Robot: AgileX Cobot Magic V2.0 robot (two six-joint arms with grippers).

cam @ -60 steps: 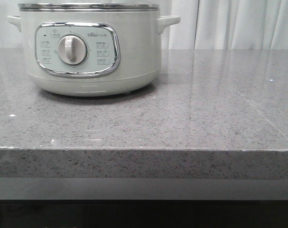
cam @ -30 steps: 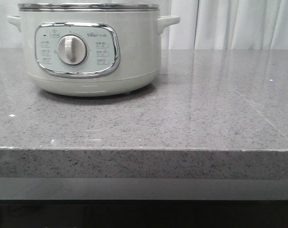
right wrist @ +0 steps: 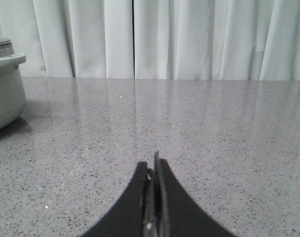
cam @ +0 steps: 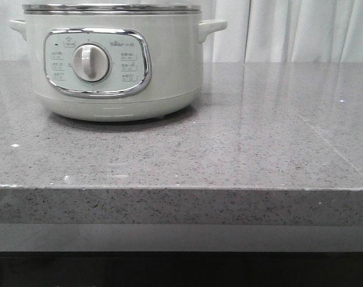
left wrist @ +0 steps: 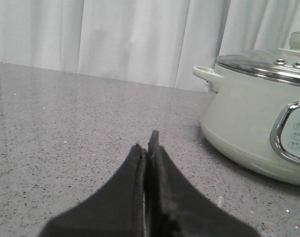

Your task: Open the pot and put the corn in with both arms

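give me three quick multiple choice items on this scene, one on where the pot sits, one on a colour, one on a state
1. In the front view the pot stands on the counter:
A far left
B far right
C near edge

2. The pot body is:
A red
B pale grey-green
C black

3. The lid is:
A on the pot
B lying on the counter
C held by a hand

Answers: 1 A, it fills the back left of the counter. 2 B, pale body with a chrome panel. 3 A, the steel rim sits on top, and the left hand and right hand are shut and empty.
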